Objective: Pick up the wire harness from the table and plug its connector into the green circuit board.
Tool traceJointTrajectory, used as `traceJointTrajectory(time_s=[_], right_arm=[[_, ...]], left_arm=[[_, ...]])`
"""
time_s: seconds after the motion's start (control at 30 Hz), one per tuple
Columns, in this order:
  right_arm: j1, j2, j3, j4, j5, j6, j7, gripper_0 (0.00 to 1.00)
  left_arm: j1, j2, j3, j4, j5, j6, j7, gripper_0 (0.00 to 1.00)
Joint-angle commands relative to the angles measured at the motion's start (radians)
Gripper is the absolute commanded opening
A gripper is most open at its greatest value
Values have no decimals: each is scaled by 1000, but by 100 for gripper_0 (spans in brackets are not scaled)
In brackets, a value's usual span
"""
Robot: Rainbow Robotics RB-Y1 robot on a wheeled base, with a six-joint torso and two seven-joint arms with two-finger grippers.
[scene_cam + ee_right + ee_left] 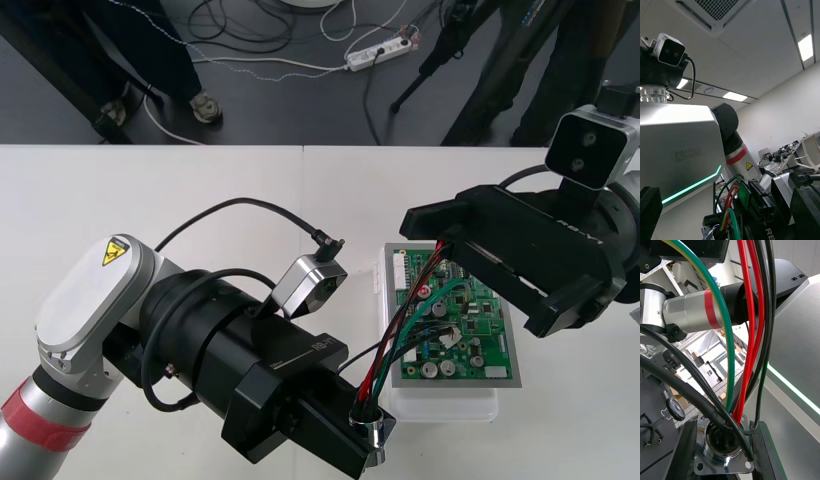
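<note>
At the near edge of the tabletop (200,190), the left end effector (368,425) is seen reaching in from the left, closed on the wire harness. The round metal socket (724,444) is clamped by its flange between the two black fingers (683,450), with the wire side facing up. From the socket, the red, black and green wires (398,335) are drawn up and away in a loose bundle. They pass over the near left part of the green circuit board (460,330), which lies flat on its white base (440,405) just beyond the left end effector. Farther back, the right end effector (465,255) is held over the far right part of the board, coming in from the right. The far end of the wires is hidden beneath it. It is open, and does not have hold of the wires.
</note>
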Motion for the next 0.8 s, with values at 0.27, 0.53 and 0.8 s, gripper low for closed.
traceJointTrajectory(time_s=[0.27,0.53,0.8], right_arm=[[-34,13,15,-28,-63,1,-49,98],[-34,13,15,-19,-63,1,-54,27],[-34,13,15,-19,-58,1,-56,0]], left_arm=[[-33,-29,-19,-34,19,-33,67,0],[-33,-29,-19,-34,19,-33,67,0],[-32,-29,-19,-34,22,-33,67,0]])
